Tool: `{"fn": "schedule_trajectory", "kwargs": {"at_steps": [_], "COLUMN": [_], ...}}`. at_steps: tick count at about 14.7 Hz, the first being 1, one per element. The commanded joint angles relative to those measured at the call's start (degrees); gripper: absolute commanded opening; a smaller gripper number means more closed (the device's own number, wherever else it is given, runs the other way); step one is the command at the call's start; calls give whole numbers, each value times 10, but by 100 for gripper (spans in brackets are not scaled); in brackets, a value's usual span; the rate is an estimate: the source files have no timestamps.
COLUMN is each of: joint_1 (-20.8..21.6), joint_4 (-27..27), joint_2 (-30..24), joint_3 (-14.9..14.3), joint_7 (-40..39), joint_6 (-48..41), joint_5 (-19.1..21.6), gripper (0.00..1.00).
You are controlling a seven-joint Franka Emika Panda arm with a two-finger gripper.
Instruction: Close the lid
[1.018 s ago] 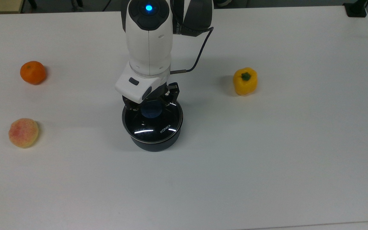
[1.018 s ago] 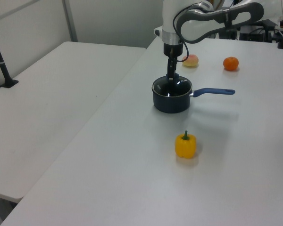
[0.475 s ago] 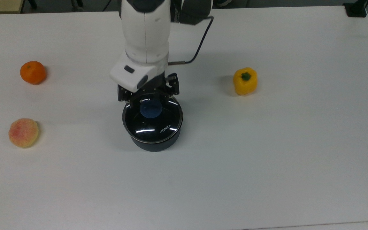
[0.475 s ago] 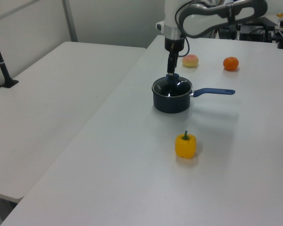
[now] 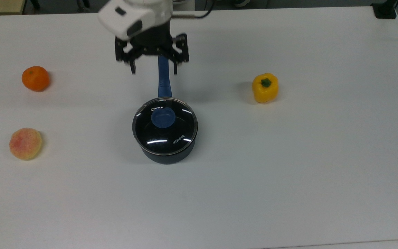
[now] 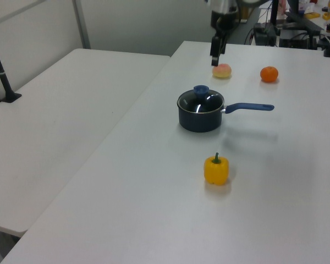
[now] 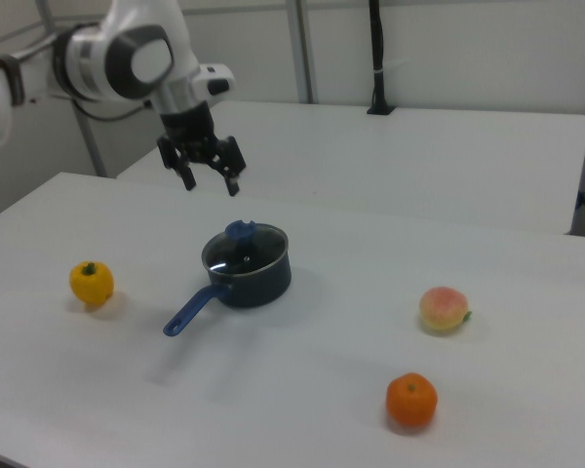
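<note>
The round glass lid (image 5: 166,133) (image 6: 202,103) (image 7: 249,252) with its blue knob (image 5: 163,117) (image 6: 201,89) (image 7: 240,230) sits flat on the dark saucepan (image 5: 167,157) (image 6: 199,121) (image 7: 263,283). The pan's blue handle (image 5: 163,81) (image 6: 248,107) (image 7: 188,312) points toward the top view's upper edge. My gripper (image 5: 154,71) (image 6: 214,55) (image 7: 211,183) hangs open well above the pan, empty, over the handle in the top view.
On the white table (image 5: 288,173) lie an orange (image 5: 35,78) (image 6: 269,73) (image 7: 410,401), a peach (image 5: 25,143) (image 6: 222,70) (image 7: 444,308) and a yellow bell pepper (image 5: 265,87) (image 6: 216,169) (image 7: 91,282). A second white table (image 6: 60,121) stands beside it.
My gripper let go of the lid's knob, rose high above the pan and drew back over the handle. The lid stayed on the pan.
</note>
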Motion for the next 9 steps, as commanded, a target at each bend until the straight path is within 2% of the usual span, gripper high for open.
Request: {"fn": "schedule_trajectory", "kwargs": {"at_steps": [1,3,5,9], "joint_1": [-7,-17,-38,-69], "joint_4": [-50,-51,-61,-71], "joint_2": [-97,-134,-156,-162], "joint_3": [3,9,36,86], "joint_7": [66,67,76,100], "joint_6": [-77,-145,-156,-155], "joint_5": [0,11,13,13], "gripper": [100,100,100,100]}}
